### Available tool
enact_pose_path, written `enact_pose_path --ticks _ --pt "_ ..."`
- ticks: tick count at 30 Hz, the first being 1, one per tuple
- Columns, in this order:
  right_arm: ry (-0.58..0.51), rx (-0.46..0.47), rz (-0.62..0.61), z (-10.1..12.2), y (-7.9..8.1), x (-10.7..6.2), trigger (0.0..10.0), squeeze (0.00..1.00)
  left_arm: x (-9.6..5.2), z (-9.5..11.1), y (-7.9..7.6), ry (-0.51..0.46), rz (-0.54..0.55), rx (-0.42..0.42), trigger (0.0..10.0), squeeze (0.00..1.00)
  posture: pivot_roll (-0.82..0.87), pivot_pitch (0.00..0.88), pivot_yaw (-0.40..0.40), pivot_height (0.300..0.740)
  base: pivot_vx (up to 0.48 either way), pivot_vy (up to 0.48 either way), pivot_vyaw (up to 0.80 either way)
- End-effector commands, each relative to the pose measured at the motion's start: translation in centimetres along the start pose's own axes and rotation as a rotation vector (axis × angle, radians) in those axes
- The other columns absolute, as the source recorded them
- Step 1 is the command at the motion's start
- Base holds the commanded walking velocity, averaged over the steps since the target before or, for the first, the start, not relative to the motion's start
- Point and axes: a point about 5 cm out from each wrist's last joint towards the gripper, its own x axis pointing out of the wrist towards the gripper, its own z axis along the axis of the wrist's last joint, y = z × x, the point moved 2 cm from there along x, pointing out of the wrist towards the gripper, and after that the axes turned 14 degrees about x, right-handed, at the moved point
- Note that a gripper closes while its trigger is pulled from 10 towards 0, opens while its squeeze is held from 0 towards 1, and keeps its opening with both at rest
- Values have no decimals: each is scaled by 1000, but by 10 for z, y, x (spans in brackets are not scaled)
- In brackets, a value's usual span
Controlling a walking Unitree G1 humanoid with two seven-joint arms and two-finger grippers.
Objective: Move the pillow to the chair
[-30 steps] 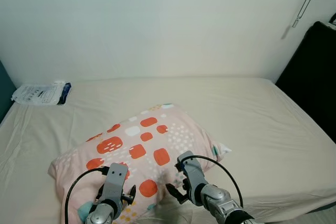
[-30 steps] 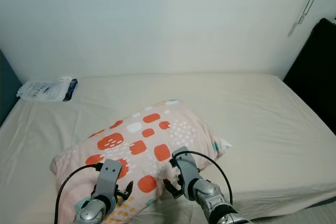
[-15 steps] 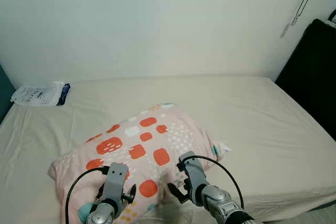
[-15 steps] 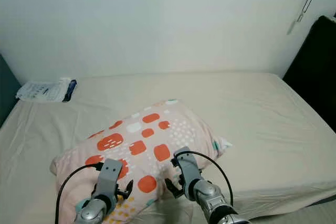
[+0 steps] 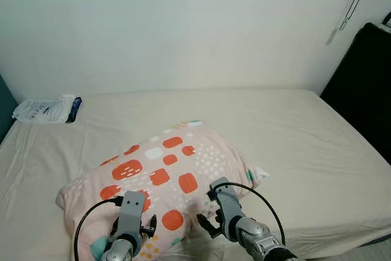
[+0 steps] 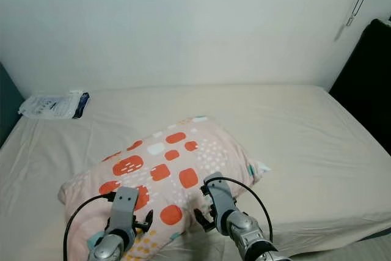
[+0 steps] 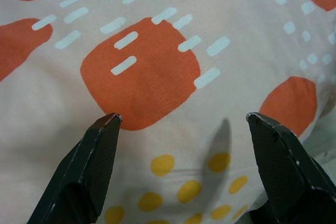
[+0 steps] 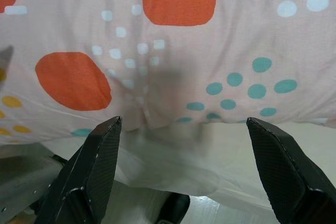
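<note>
Cream bed: it takes up most of the middle and lower frame. Its sheet is soft and a bit wrinkled, and a plain white wall stands behind it.
Dark shape: it stands at the right edge of the frame, past the bed. I cannot tell what it is.
Pillow: pink, with orange blocks and small white, yellow and teal dots. It lies flat on the bed, lower left of the middle, near the front edge.
White packet: it lies at the upper left of the bed, well apart from the pillow.
Left gripper: it is low in the frame, at the pillow's near left end. Its two black fingers are spread wide, just above an orange block, and hold nothing.
Right gripper: it is by the pillow's near edge, right of the left one. Its fingers are spread wide too, over the pillow's edge and the sheet, and hold nothing.
Step now: I think the robot is getting ready to grab the pillow.
Next move: both grippers likely need to push into the soft cloth and pinch it tight, then lift together.
</note>
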Motion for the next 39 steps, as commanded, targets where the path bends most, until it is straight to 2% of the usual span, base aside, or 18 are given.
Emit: enact_pose_path --ticks 1,24,39 --pt "1 5 -10 -2 -2 -1 10000 0 -1 -1 -2 1 -5 -1 10000 0 81 0 -72 740 0 0 0" --pt "4 0 -26 -1 -6 -2 10000 0 3 2 8 15 23 -12 10000 0 85 0 -62 740 0 0 0" --pt "5 6 -27 -3 -5 -2 10000 0 2 1 7 15 17 -3 10000 0 89 0 -53 740 0 0 0"
